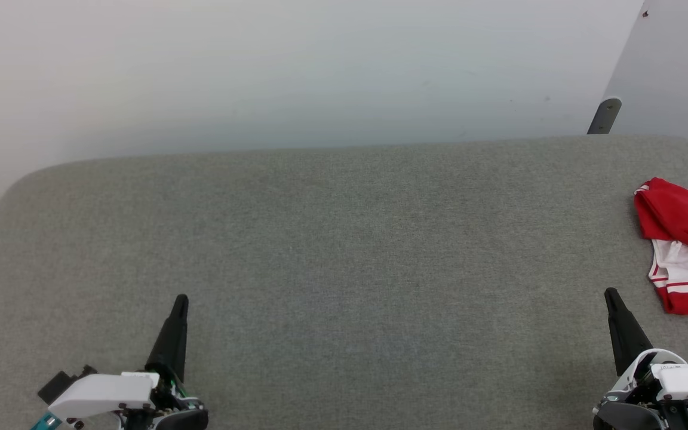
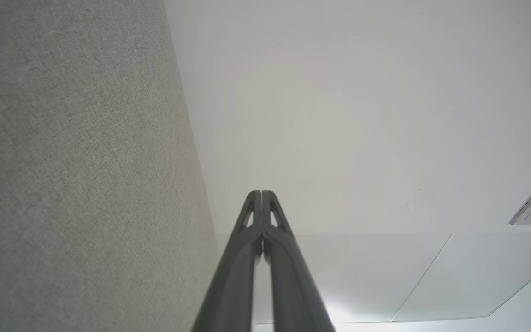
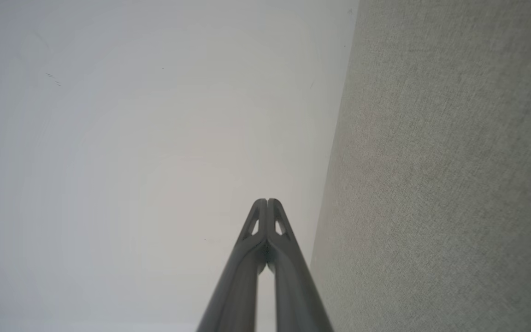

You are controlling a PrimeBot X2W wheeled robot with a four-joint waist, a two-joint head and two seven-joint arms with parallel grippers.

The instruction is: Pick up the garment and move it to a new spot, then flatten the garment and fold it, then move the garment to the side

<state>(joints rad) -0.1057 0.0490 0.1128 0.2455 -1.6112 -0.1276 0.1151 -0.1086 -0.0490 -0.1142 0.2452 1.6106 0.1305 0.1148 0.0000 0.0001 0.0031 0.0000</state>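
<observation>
The garment (image 1: 684,242), bright red with white hem panels and red stripe trim, lies crumpled at the far right edge of the grey fabric surface (image 1: 344,251), partly cut off by the head view's edge. My right gripper (image 1: 611,294) hovers at the lower right, just left of and below the garment, apart from it, fingers together. At the lower left my left gripper (image 1: 181,298) is far from the garment. Both wrist views show the fingertips pressed together with nothing between them: left gripper (image 2: 262,192), right gripper (image 3: 267,201).
A pale wall (image 1: 320,71) stands behind the grey surface's far edge. A dark bracket (image 1: 604,115) sits at the back right corner. The surface's rounded left corner (image 1: 15,185) drops off toward a dark floor strip.
</observation>
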